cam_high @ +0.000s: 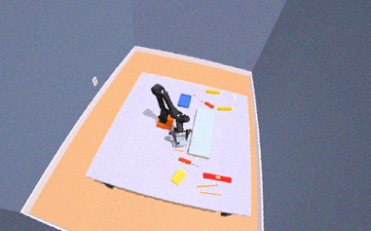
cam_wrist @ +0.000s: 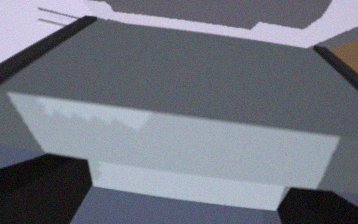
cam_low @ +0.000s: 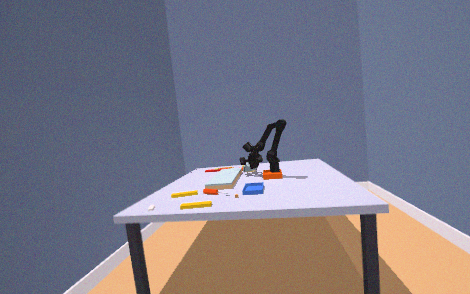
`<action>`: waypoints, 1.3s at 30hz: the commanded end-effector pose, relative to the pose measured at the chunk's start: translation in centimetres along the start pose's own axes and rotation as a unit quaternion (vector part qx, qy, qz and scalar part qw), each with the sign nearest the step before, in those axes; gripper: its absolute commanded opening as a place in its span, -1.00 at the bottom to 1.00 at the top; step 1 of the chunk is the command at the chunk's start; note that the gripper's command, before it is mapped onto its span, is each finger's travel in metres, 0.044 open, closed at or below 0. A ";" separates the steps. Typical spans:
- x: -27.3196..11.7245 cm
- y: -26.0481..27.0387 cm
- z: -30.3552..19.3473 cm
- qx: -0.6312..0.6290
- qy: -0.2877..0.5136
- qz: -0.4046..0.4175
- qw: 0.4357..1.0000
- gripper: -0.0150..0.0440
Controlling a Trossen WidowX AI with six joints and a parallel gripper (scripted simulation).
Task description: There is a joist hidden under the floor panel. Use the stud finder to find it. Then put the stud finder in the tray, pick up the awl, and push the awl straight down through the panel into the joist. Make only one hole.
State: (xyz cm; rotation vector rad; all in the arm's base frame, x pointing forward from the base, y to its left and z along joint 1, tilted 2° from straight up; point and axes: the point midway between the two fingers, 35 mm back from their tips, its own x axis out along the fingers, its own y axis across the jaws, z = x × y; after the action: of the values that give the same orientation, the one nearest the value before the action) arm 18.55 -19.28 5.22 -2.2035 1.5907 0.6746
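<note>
My gripper (cam_high: pixel 182 139) (cam_wrist: pixel 188 160) is shut on the stud finder, a pale grey-blue box (cam_high: pixel 180 141) (cam_low: pixel 249 169) (cam_wrist: pixel 180 142) that fills the wrist view. It is held low over the table, between the arm's orange base and the panel's near end. The pale floor panel (cam_high: pixel 203 133) (cam_low: pixel 228 180) lies to its right in the top view. The blue tray (cam_high: pixel 184 101) (cam_low: pixel 253 188) is empty. Two red-handled tools with thin shafts lie beyond the panel's ends, one tool (cam_high: pixel 185 161) near and another tool (cam_high: pixel 209 105) (cam_low: pixel 210 191) far; which is the awl I cannot tell. The joist is hidden.
Two yellow bars (cam_high: pixel 212 92) (cam_high: pixel 225 109) lie past the panel's far end. A red level (cam_high: pixel 217 177), a yellow block (cam_high: pixel 178 177) and two thin sticks (cam_high: pixel 207 186) (cam_high: pixel 210 193) lie at the near side. A small tan stick (cam_high: pixel 178 150) lies near the gripper.
</note>
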 end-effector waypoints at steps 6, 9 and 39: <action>0.0 0.0 -0.1 0.000 0.026 0.002 1.000 -0.49; -0.1 0.0 0.0 0.001 0.033 0.002 0.999 -0.49; -0.6 0.1 -1.7 0.002 0.074 -0.001 0.997 -0.49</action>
State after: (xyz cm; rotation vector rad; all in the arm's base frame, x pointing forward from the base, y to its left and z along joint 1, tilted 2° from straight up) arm 18.55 -19.58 6.89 -2.2979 1.6459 0.5273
